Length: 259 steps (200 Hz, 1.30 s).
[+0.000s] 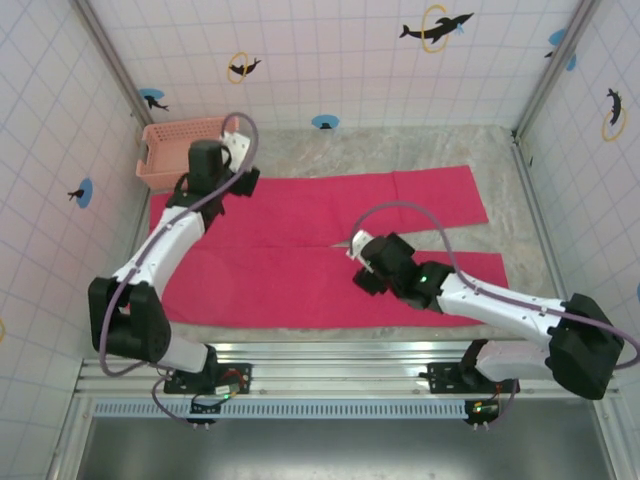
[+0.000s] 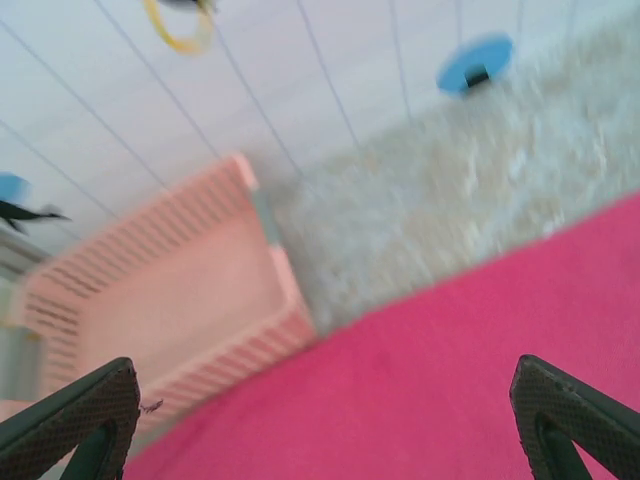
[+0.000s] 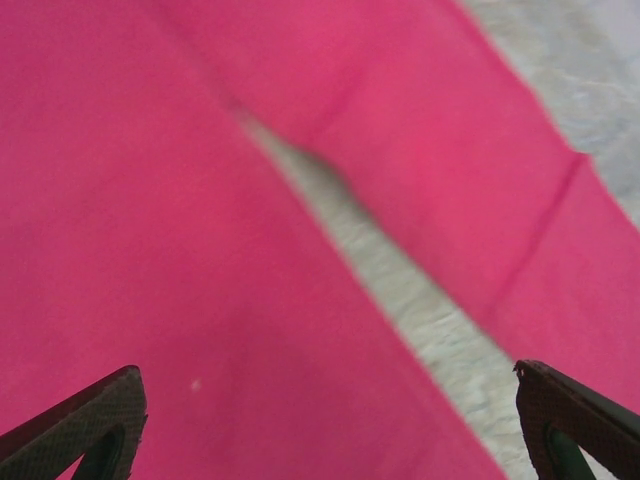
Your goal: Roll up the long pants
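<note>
Presently the counter carries the long pants flat across its middle, waist at the left edge, legs toward the right. Judged soft, light and limp; best taken at both corners of one end. Basket sits at the far left corner. Left claw and right claw: spread wide, empty. No legible writing.

left gripper jaws spread wide at 7 and 5 o'clock, long pants flat at 5 o'clock, salmon lattice basket at 9 o'clock, speckled table at 2 o'clock
</note>
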Motion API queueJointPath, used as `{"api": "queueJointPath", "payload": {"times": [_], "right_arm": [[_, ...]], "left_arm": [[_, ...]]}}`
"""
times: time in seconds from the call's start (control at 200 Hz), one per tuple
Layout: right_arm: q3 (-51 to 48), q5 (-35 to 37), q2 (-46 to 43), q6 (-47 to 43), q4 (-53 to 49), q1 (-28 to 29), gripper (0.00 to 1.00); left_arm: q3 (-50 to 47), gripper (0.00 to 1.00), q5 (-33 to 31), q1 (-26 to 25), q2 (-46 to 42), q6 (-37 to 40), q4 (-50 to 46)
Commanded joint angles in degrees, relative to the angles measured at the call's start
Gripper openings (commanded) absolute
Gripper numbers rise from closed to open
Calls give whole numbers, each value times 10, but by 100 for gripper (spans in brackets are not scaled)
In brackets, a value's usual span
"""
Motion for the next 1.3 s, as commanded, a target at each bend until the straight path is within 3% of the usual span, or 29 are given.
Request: {"api": "queueJointPath", "payload": {"times": [0.0,0.085,0.17,0.355,0.57,0.886,1.096,1.291], "right_arm": [[65,10,47,-6,-124,8,92],[102,-8,93,-22,-178,32,89],[112,-43,123,-25,-192,64,87],[124,-115,172,-8,-194,115,82],[130,-169,208,5,-192,142,77],[144,-159,262,21,-177,143,68],[173,-107,325,29,-169,139,49],[161,-86,297,30,-135,106,12]], "left_arm": [[42,97,-95,-12,-16,-45,-292],[71,98,-163,-12,-15,-44,-363],[70,97,-192,-12,-30,-31,-391],[12,97,-129,-12,-114,-37,-353],[20,97,-116,-12,-108,-32,-382],[9,98,-113,-12,-108,-26,-379],[-11,97,-89,-12,-119,-21,-365],[-45,98,-51,-12,-143,-6,-342]]}}
